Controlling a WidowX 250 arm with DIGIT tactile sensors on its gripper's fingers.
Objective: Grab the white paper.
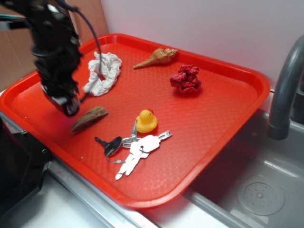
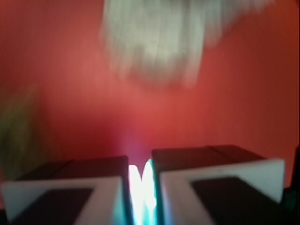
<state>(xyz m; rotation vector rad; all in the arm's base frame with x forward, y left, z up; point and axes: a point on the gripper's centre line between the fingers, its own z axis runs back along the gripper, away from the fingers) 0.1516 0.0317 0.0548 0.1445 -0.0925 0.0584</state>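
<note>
Over the red tray (image 1: 228,118), the gripper (image 2: 140,185) is pretty much closed, empty, near the white paper (image 1: 104,72).

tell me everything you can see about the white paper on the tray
The white paper is a crumpled, wrinkly wad, tissue-like, white with grey creases, stretched into a loose curved shape. It lies on the red tray near its back left part, apart from the other items. The gripper hangs just beside its lower left end, jaws nearly closed and holding nothing. In the wrist view the paper is only a white blur ahead.
</note>
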